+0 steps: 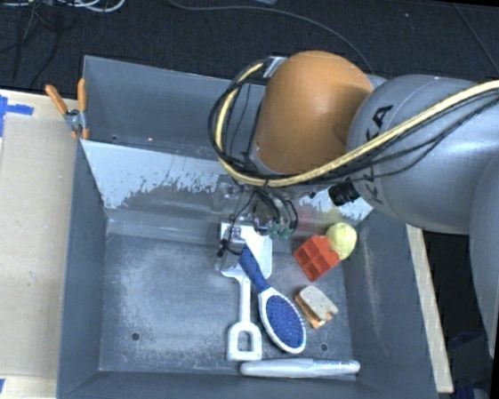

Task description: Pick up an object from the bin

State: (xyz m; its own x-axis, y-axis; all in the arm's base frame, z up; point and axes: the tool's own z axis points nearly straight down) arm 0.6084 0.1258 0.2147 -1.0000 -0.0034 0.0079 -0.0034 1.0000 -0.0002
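In the camera view, the grey metal bin (pixel 158 291) holds a handful of loose things, all gathered in its right half. The gripper (pixel 230 244) hangs low near the middle of the bin, under the arm's rounded orange cover and its loops of cable.

Directly at the gripper lies a white plastic toy shovel (pixel 246 303). Its flat blade is just to the right of the gripper tip and partly beneath it, close enough that touch or a small gap cannot be told apart. Whether the gripper is released or clenched cannot be told either, since the wrist parts and cables crowd that spot. Nothing shows as held.

The shovel lies flat on the bin floor. Its long axis runs from the far side toward the near wall, almost straight down the view. The blade points to the far wall and the looped grip end lies toward the near wall.

A blue oval hairbrush with a blue handle (pixel 284 321) lies slanted across the shovel's shaft. Its handle tip reaches up to the blade beside the gripper, and its bristled head is down to the right.

Further right are a red ridged block (pixel 317 257), a yellow-green round fruit-shaped toy (pixel 342 240) and a small tan sandwich-like piece (pixel 317 306). A long white marker pen (pixel 302 367) lies along the near wall, just below the shovel's grip.
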